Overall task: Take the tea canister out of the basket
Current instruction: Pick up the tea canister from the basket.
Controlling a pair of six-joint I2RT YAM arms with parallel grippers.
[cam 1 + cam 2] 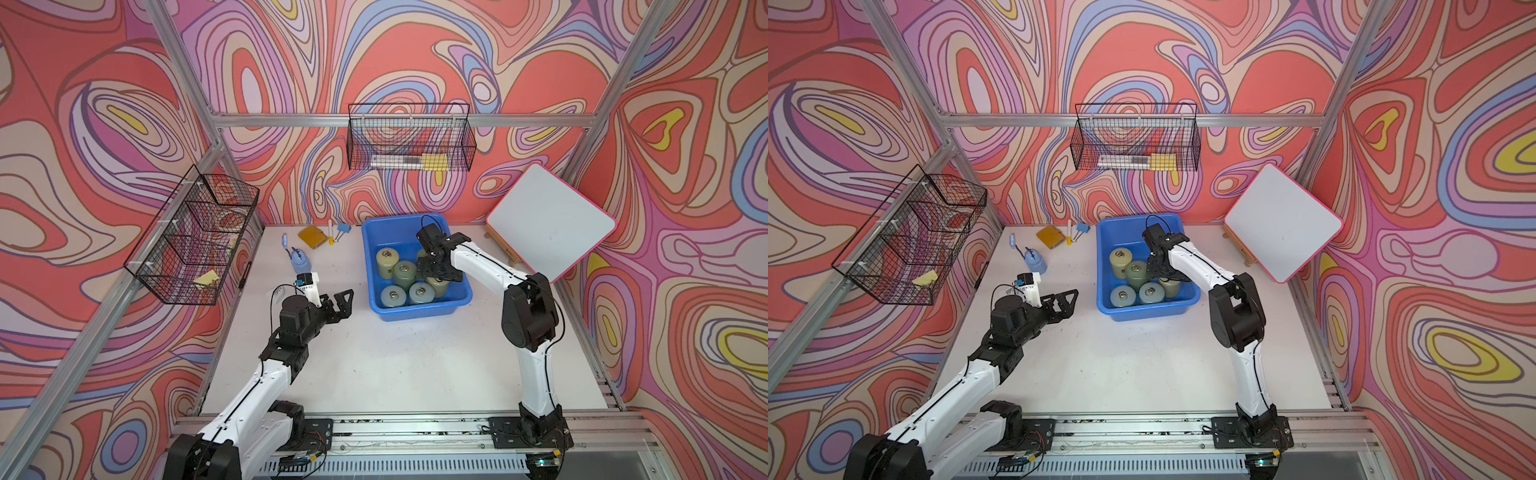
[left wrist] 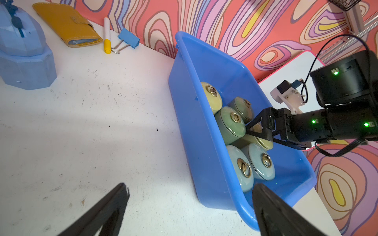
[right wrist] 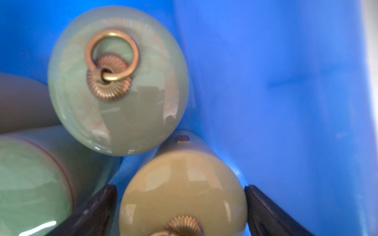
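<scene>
The blue basket (image 1: 415,312) (image 1: 1142,311) sat on the white table (image 1: 374,365) toward the back wall. I counted six lidded tea canisters standing upright in it, crowded toward its near end. The right jaws were down inside the basket, standing apart on either side of the cream-yellow tea canister (image 1: 439,286) (image 3: 184,188). That canister stood close to the basket wall (image 3: 286,81) on the right arm's side.

In the right wrist view, one black finger (image 3: 98,206) had a sliver of blue showing between it and the cream lid. The other finger (image 3: 263,206) lay right at the lid's edge. The picture was soft there, so I could not say whether it touched. The canister rested in the basket with its ribbed brass knob (image 3: 184,224) between the fingers. Just beside it stood a pale green canister (image 3: 116,81) (image 2: 241,107) with a brass ring on its lid.

The left jaws hung wide apart with nothing between them, over bare table just beside the basket's left wall (image 2: 190,122). Their two fingers (image 2: 106,210) framed the wrist view.

Along the back edge of the table, to the left of the basket, lay a yellow wallet (image 1: 312,239) (image 2: 67,24), a white marker with a yellow cap (image 1: 331,232) and a blue binder clip (image 1: 343,229). A pale blue faceted object (image 1: 300,262) stood nearer the left arm.
</scene>
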